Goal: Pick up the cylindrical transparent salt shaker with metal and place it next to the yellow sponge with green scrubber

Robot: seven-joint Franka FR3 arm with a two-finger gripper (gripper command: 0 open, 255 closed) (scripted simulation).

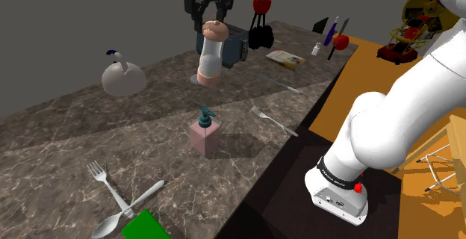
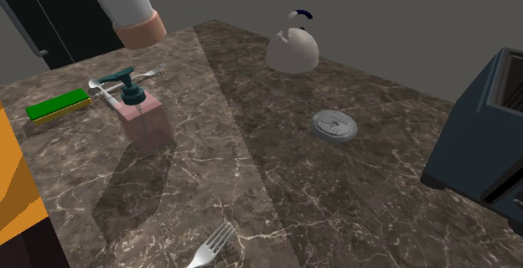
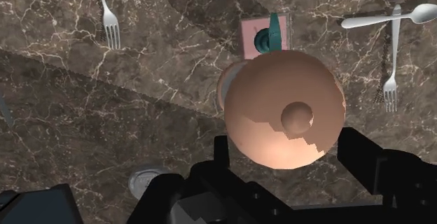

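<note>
The salt shaker point(image 1: 210, 54) is a pale cylinder with a pinkish domed cap and a pinkish base. It hangs upright in the air above the marble counter point(image 1: 67, 144), and my gripper point(image 1: 212, 17) is shut on its cap from above. In the wrist view the black fingers point(image 3: 221, 154) flank the cap point(image 3: 280, 103). The shaker's lower end point(image 2: 127, 5) shows high over the counter. The sponge point(image 1: 146, 226), green on top with a yellow side point(image 2: 57, 105), lies flat near the counter's front corner, well away from the shaker, past a pink soap dispenser point(image 1: 204, 134).
The soap dispenser point(image 2: 141, 115) with a teal pump stands between shaker and sponge. A crossed fork and spoon point(image 1: 119, 199) lie next to the sponge. Another fork point(image 1: 273, 119) lies near the counter edge. A white kettle point(image 1: 123, 77), a dark toaster point(image 2: 490, 124) and a round metal disc point(image 2: 335, 126) sit further back.
</note>
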